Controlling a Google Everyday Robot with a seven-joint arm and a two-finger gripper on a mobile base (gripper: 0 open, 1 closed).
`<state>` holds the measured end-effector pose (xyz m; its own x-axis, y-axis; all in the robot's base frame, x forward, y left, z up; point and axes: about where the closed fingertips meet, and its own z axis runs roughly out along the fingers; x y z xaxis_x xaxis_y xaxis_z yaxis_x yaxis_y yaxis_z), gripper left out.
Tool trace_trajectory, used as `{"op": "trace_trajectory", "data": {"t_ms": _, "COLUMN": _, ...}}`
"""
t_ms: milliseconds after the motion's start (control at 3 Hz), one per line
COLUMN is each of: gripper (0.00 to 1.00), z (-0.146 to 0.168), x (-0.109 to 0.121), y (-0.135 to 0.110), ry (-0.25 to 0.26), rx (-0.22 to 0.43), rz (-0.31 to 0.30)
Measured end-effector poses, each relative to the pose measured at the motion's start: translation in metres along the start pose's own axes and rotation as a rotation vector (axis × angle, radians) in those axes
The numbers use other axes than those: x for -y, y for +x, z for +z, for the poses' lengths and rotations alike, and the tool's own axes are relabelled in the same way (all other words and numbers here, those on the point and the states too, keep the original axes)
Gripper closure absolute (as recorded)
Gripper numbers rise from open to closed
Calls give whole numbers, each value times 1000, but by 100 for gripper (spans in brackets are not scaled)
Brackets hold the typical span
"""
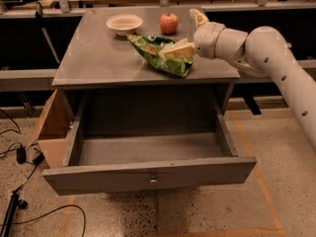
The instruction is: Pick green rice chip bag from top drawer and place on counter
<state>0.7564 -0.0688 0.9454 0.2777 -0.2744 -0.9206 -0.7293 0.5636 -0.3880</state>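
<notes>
The green rice chip bag (159,55) lies crumpled on the counter (94,58), right of centre near the front edge. My gripper (188,34) is at the bag's right end, open. One finger (178,50) lies over the bag and the other (198,18) points up and away. The top drawer (148,174) is pulled out below the counter. Its inside shows nothing in it, and its knob (153,180) is on the front panel.
A white bowl (124,22) and a red apple (169,22) sit at the back of the counter. A cardboard box (49,132) leans against the cabinet's left side. Cables (19,157) lie on the floor at left. Grey shelves run behind on both sides.
</notes>
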Motion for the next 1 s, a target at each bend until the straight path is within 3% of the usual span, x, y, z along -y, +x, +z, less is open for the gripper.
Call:
{"op": "trace_trajectory", "data": {"t_ms": 333, "gripper": 0, "z": -38, "x": 20, "y": -7, "ry": 57, "rx": -2, "rz": 21}}
{"op": "trace_trajectory", "data": {"t_ms": 667, "gripper": 0, "z": -101, "x": 46, "y": -14, "ry": 165, "rx": -40, "rz": 36}}
{"op": "trace_trajectory", "data": {"t_ms": 1000, "gripper": 0, "z": -113, "x": 51, "y": -12, "ry": 182, "rx": -46, "rz": 36}}
